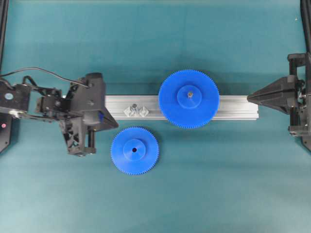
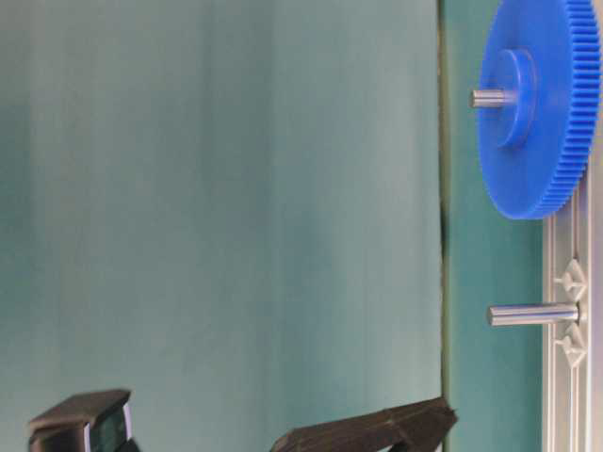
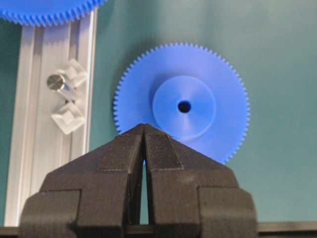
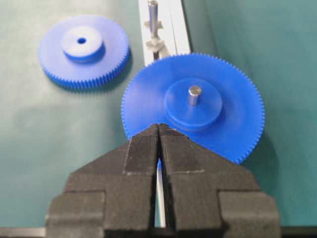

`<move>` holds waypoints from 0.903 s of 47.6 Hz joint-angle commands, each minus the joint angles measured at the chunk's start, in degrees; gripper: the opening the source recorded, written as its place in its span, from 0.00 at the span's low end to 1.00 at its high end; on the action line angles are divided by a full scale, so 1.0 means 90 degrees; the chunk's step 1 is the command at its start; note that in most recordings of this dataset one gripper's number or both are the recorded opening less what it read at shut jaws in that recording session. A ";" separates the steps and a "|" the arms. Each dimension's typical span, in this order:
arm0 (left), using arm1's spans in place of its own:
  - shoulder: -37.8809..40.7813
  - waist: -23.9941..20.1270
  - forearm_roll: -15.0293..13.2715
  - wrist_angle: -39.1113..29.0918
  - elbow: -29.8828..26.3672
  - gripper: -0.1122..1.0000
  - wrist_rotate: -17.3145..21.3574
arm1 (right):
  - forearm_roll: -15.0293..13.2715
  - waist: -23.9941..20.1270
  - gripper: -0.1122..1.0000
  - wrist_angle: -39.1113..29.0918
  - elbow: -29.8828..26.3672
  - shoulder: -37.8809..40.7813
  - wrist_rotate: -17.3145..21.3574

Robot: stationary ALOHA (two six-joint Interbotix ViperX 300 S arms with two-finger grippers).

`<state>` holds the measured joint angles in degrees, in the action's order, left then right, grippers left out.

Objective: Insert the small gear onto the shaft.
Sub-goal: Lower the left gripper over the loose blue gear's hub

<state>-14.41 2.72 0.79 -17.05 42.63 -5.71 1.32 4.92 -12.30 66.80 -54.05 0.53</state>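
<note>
Blue small gear (image 1: 134,150) flat beside rail (image 1: 233,108)

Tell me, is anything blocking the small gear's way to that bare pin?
Nothing visible does. The small gear lies flat on the mat beside the rail; the pin stands bare, with the big gear farther along.

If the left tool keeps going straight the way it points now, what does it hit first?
Most likely the small gear: in the wrist view the shut left tool points at its near toothed edge, with the shaft off to the side. Its height above the gear is unclear, so it might pass over.
</note>
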 commanded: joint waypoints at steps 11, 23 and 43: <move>0.0703 0.0313 0.0020 -0.0439 -0.0684 0.10 -0.0010 | 0.0000 0.0020 0.15 0.0039 -0.0029 0.0049 -0.0010; 0.1201 0.0322 0.0020 -0.0752 -0.1143 0.10 -0.0029 | 0.0000 0.0020 0.15 0.0049 -0.0029 0.0039 -0.0010; 0.1729 0.0371 0.0020 -0.1338 -0.1670 0.10 -0.0039 | 0.0000 0.0020 0.15 0.0049 0.0039 0.0000 -0.0010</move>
<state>1.32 5.54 0.88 -28.83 29.44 -5.98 1.32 5.01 -12.30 67.59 -54.23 0.53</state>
